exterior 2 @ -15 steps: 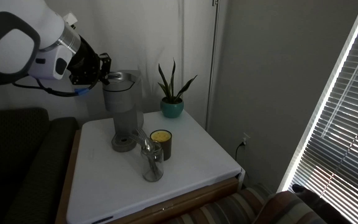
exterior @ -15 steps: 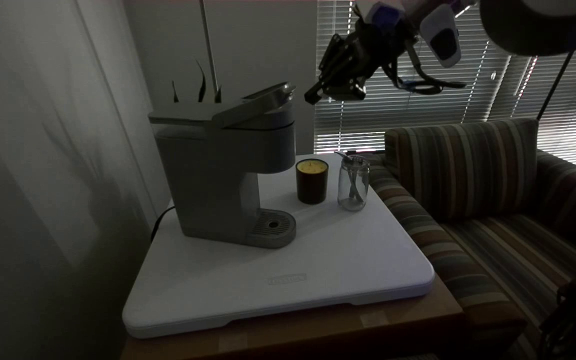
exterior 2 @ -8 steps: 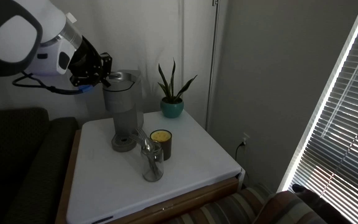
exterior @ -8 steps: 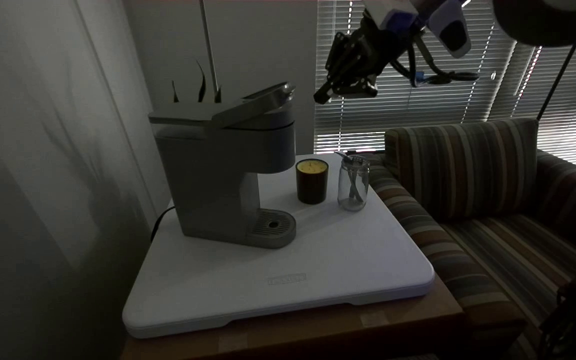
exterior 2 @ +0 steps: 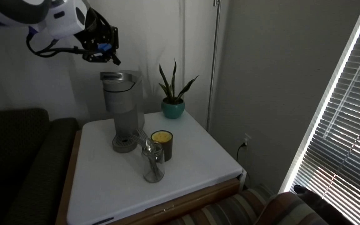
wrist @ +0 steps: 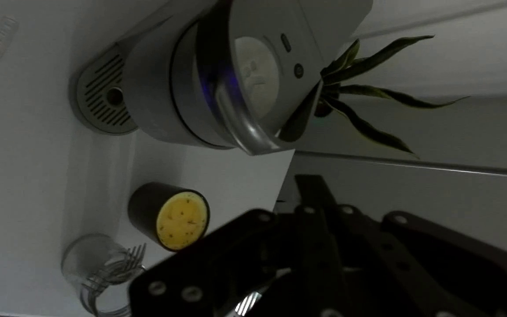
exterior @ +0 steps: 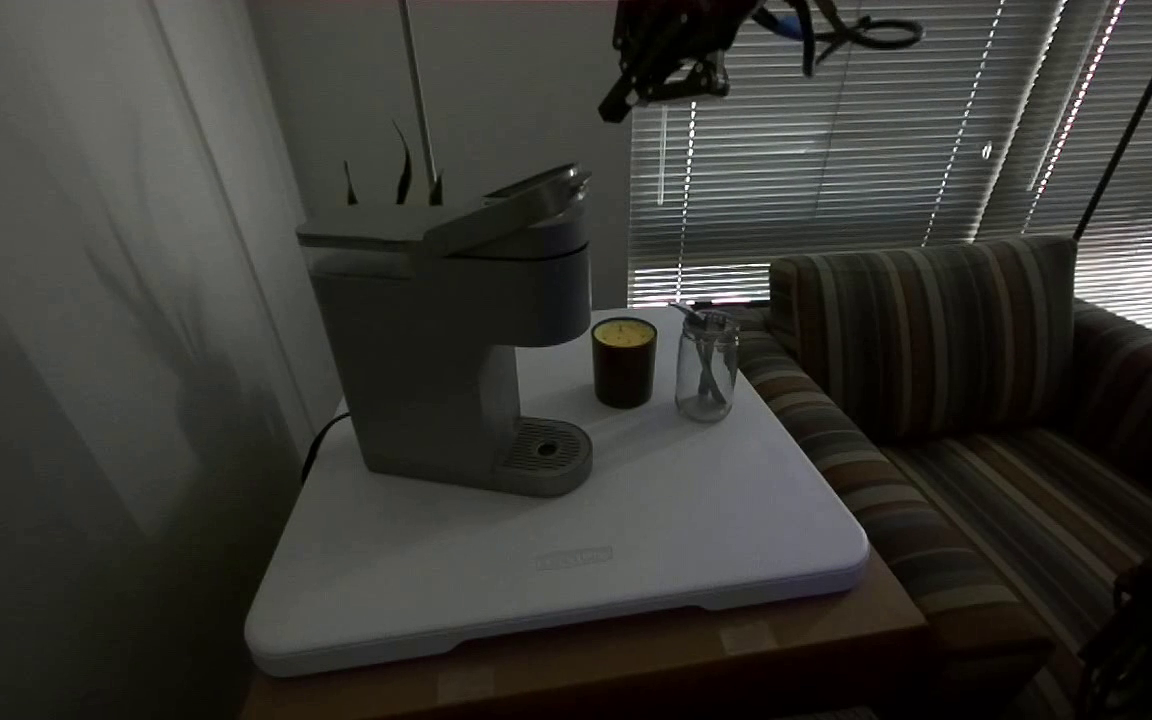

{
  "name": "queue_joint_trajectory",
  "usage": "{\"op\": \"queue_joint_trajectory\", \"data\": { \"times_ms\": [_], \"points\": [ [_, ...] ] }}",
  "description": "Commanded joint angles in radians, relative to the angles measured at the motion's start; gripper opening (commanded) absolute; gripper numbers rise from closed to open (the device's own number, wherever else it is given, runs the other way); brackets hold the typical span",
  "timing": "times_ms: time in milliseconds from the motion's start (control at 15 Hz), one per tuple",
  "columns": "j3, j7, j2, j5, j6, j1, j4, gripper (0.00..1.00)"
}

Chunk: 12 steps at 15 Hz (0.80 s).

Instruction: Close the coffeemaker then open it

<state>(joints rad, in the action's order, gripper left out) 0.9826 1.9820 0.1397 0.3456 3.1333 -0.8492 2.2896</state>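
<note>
Coffeemaker: grey, boxy, upright on the white counter, nearer its left edge in an exterior view.
Lid: slopes up toward the front, its front end higher than the coffeemaker's back; whether it is fully down, I cannot tell.
Top face: carries a pale round patch with a printed mark, and 2 small dark buttons beside it, 1 oblong and 1 round.
Drip base: rounded at the front, slotted, with 1 round hole near the middle; low on the counter.
Jaws: drawn fully together, holding nothing; in both exterior views they hang higher than the lid and apart from it, slanting downward.
Arm: white and black, reaching in from the upper left in an exterior view, with a black cable looping beneath and a blue band on it.
Dark cup: upright, yellow at the top with dark specks, near the drip base and apart from it.
Glass jar: upright, just beside the cup with a gap between.
Cutlery: leaning inside the jar, fork tines standing above its rim.
Potted plant: long pointed leaves in a teal pot at the counter's far edge in an exterior view.
Striped armchair: close beside the counter, blinds behind it.
</note>
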Motion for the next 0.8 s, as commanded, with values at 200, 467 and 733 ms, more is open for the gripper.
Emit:
{"op": "queue_joint_trajectory", "data": {
  "times_ms": [200, 467, 733],
  "points": [
    [-0.004, -0.028, 0.053, 0.011, -0.001, 0.039, -0.094, 0.00],
    [-0.011, -0.034, 0.102, 0.018, -0.018, 0.086, -0.111, 0.00],
    [-0.028, -0.033, 0.143, 0.015, -0.014, 0.123, -0.100, 0.00]
  ]
}}
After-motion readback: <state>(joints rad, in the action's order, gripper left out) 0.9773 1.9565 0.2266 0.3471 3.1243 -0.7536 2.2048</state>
